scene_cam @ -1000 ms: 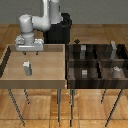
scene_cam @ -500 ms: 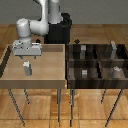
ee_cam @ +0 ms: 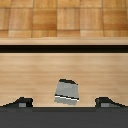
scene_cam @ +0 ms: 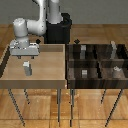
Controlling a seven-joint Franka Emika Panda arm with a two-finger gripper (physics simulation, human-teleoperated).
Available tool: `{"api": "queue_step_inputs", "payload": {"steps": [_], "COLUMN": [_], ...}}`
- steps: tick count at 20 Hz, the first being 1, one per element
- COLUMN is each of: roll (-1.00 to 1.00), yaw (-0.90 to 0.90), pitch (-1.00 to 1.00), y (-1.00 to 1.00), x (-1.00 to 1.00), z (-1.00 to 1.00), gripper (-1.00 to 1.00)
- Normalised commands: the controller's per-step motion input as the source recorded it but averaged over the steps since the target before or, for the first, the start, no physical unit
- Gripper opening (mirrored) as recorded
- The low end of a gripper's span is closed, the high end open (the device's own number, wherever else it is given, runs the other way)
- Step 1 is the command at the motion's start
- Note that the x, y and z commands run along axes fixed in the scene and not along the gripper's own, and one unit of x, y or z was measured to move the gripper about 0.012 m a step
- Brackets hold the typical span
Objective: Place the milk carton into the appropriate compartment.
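The tool (scene_cam: 26, 56) hangs over the light tray (scene_cam: 47, 75), just above the carton (scene_cam: 27, 68). In the exterior view its fingers are too small and blurred to judge. In the wrist view the two fingertips (ee_cam: 21, 102) show wide apart, one at each side of the carton (ee_cam: 67, 92), with free space between each tip and the box. So the tool is open and holds nothing.

The carton stands on the floor of the tray, in the part toward the exterior view's left, well apart from the tray walls. In the wrist view it looks a little turned against the line of the fingers.

The dark bin (scene_cam: 102, 61) with four cells stands just beside the tray, on the exterior view's right. Small grey blocks (scene_cam: 84, 73) sit in its cells; their shapes I cannot tell. Both tray and bin rest on worktops with thin legs (scene_cam: 61, 106).
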Motion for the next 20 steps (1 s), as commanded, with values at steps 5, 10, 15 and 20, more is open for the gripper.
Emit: {"api": "queue_step_inputs", "payload": {"steps": [5, 10, 15, 20], "roll": [0.00, 0.00, 0.00, 0.00], "yaw": [0.00, 0.00, 0.00, 0.00], "pitch": [0.00, 0.00, 0.00, 0.00], "y": [0.00, 0.00, 0.00, 0.00], "x": [0.20, 0.20, -0.20, -0.40], "z": [-0.40, 0.00, -0.20, 0.00], "gripper": [1.00, 1.00, 1.00, 1.00]}}
